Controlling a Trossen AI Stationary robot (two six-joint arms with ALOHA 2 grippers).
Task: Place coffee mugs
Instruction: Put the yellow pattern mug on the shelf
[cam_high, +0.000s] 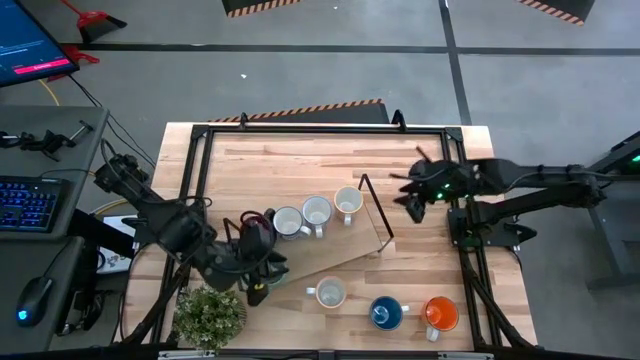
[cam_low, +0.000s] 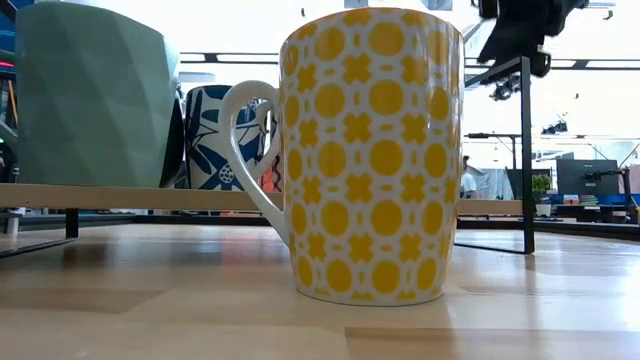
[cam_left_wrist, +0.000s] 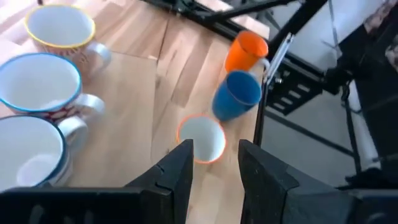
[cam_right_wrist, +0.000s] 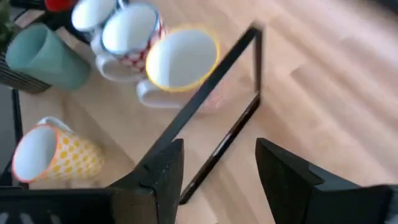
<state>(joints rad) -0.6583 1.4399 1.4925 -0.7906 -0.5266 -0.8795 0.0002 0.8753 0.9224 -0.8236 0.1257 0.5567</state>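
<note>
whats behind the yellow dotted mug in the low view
Behind the yellow dotted mug, on the raised wooden shelf, stand a teal-green mug and a blue patterned mug. The mug's body hides whatever stands directly behind it.

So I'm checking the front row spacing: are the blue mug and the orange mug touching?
Apart. The high view shows bare table between the blue mug and the orange mug; in the left wrist view they merely overlap.

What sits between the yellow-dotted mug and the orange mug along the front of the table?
The blue mug stands between the yellow-dotted mug and the orange mug; the high view shows it.
</note>
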